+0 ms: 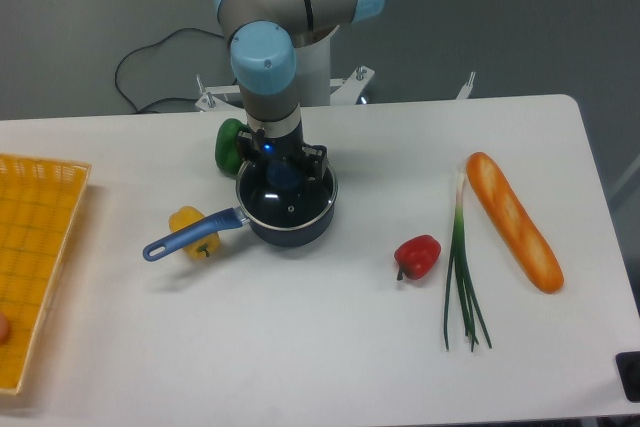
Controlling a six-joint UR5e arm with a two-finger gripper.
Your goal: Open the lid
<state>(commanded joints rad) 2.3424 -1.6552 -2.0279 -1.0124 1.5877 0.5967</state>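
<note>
Atop the saucepan [290, 222], lid [288, 197], knob between the jaws

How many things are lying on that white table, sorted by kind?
Peppers: 3, green pepper, yellow pepper, red pepper
Other food: 2, spring onion, bread loaf
Cookware: 2, saucepan, with its lid on it
Trays: 1, yellow tray
Total: 8
</note>
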